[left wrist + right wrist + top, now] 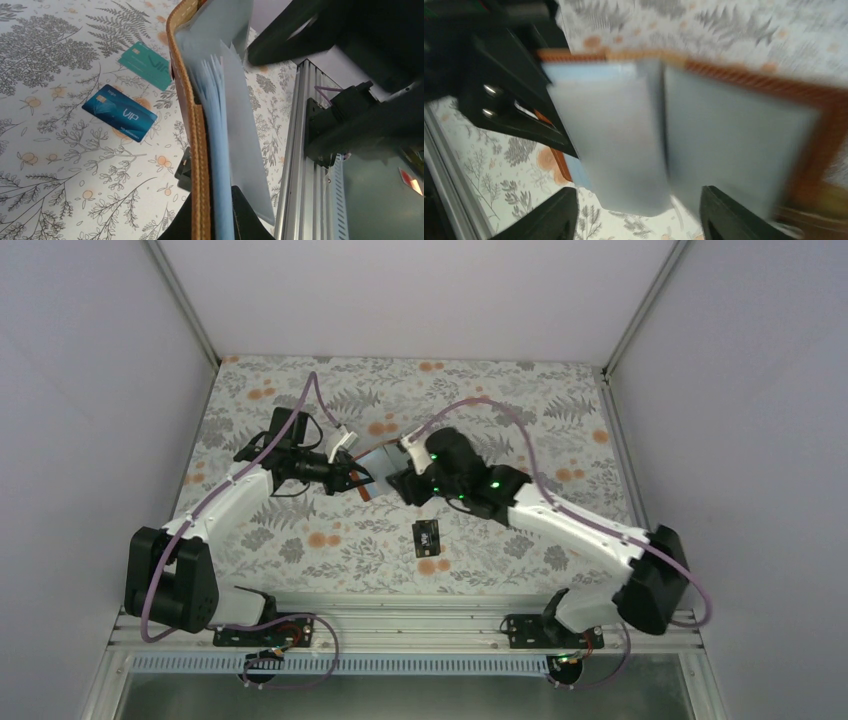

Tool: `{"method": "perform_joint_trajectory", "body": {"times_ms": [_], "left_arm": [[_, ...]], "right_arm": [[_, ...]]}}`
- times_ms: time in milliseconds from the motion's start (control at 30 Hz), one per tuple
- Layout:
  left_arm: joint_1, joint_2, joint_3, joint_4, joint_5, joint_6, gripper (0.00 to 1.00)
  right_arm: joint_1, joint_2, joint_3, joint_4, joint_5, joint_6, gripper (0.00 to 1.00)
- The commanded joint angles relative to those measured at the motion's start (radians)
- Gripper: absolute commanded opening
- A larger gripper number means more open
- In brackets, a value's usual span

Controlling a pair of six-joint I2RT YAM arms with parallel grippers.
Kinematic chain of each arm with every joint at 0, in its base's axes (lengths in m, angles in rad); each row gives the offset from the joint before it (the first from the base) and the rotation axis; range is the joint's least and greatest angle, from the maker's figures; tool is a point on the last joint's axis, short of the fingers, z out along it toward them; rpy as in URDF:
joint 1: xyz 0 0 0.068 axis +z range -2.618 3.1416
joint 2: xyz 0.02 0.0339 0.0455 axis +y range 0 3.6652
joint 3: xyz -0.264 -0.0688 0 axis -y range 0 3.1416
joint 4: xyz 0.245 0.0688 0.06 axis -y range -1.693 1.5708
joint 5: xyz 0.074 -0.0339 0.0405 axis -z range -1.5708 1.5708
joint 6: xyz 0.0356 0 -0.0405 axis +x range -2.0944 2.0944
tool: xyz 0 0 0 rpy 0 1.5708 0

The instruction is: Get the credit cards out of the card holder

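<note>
- While the left hand point(212, 222) was clamped shut on the card holder point(220, 125), holding it spread open off the counter point(50, 175), the right hand point(638, 217) stood open facing its inside, gripping nothing.
- The blue card point(120, 112), teal card point(147, 65) and black card point(427, 534) lay flat on the counter.

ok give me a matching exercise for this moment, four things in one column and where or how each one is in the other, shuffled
Column one:
1. card holder
2. black card
3. right gripper
4. blue card

Column two:
a. flat on the table, next to the teal card
b. open, facing the holder's pale pockets
c. clamped in the left gripper, raised off the table
d. flat on the table, on the near side of both grippers in the top view

Pairs: 1-c, 2-d, 3-b, 4-a
</note>
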Motion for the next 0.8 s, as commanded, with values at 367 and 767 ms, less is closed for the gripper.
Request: {"method": "perform_joint_trajectory", "body": {"times_ms": [367,767], "left_arm": [[0.005,-0.002,-0.008,-0.015,0.141,0.052,0.03],[0.004,-0.011,-0.01,-0.009,0.105,0.035,0.03]], "right_arm": [[0.064,0.192,0.061,0.057,0.318,0.034,0.57],[-0.176,0.097,-0.029,-0.104,0.397,0.178,0.59]]}}
